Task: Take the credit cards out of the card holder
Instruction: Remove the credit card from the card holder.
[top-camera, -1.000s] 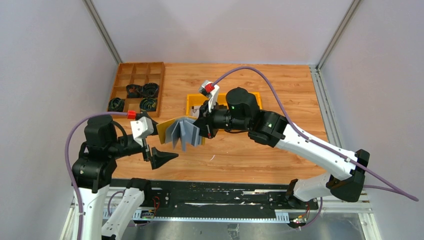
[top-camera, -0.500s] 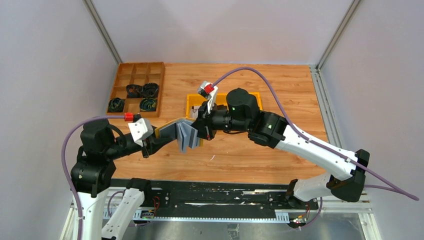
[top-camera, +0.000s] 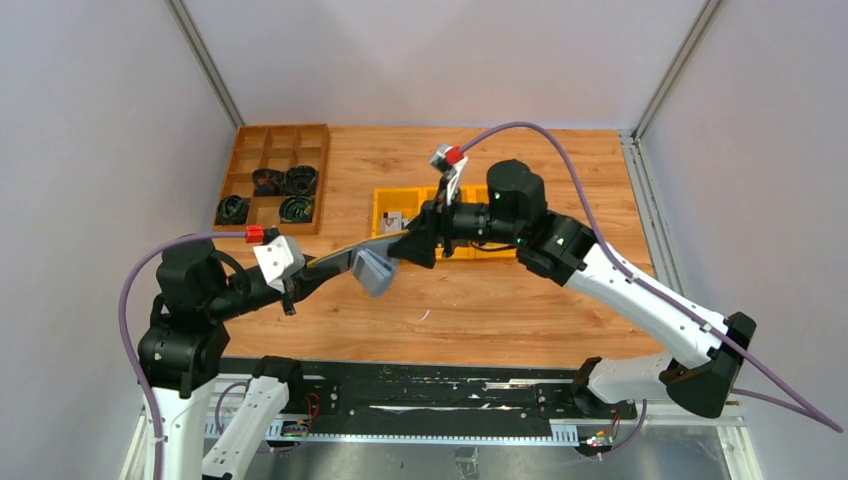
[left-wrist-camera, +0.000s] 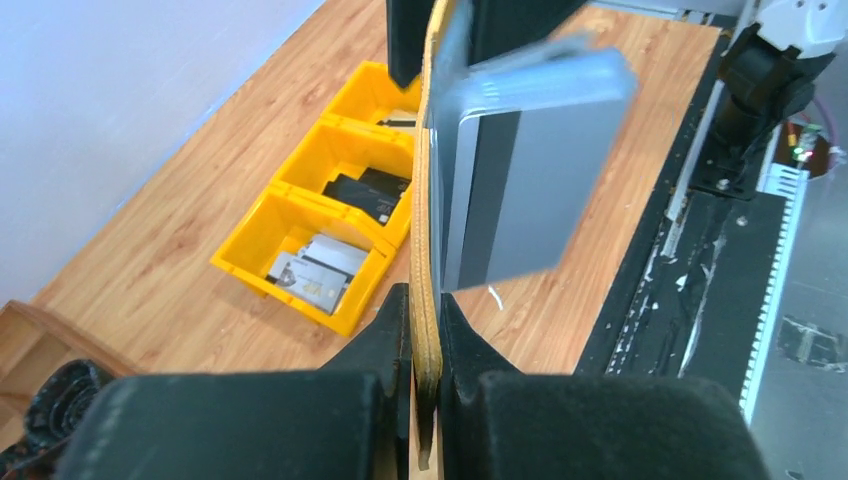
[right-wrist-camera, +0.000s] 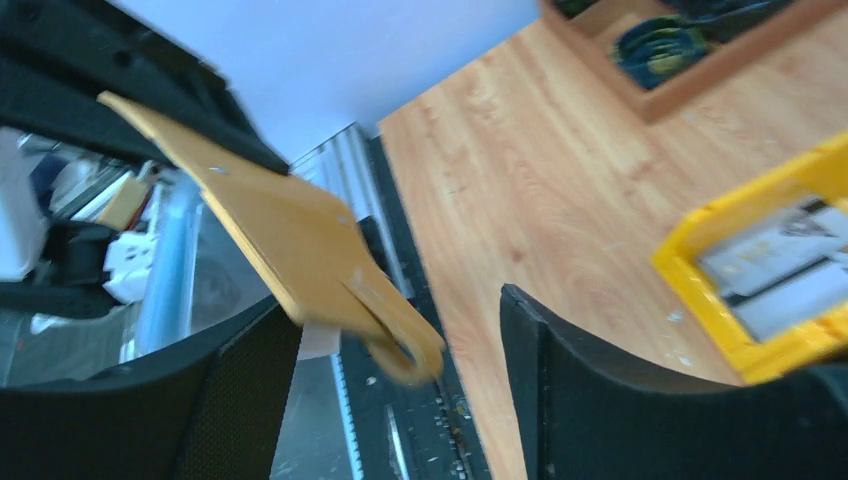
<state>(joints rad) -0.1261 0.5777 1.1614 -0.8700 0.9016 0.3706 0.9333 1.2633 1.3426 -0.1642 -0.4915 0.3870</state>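
The card holder (top-camera: 347, 256) is a mustard-yellow wallet held in the air over the table's near middle. My left gripper (top-camera: 318, 268) is shut on its cover, which the left wrist view shows as a yellow edge (left-wrist-camera: 428, 250) pinched between the black fingers (left-wrist-camera: 385, 335). Its silvery-grey pleated inside (left-wrist-camera: 530, 180) hangs to one side; I cannot tell whether cards sit in it. My right gripper (top-camera: 410, 245) is open just right of the holder. In the right wrist view the holder's snap tab (right-wrist-camera: 400, 335) lies loose between the spread jaws. Flat phone batteries lie in the yellow bins.
A row of yellow bins (top-camera: 380, 205) stands mid-table behind the grippers, partly hidden by the right arm; one holds a black battery (left-wrist-camera: 365, 190). A wooden compartment tray (top-camera: 272, 150) with black coils sits at the back left. A black rail (top-camera: 420, 395) runs along the near edge.
My left gripper closed on the holder's yellow cover. My right gripper opened, let go of the holder and drew back to the right. The fanned pleats folded together.
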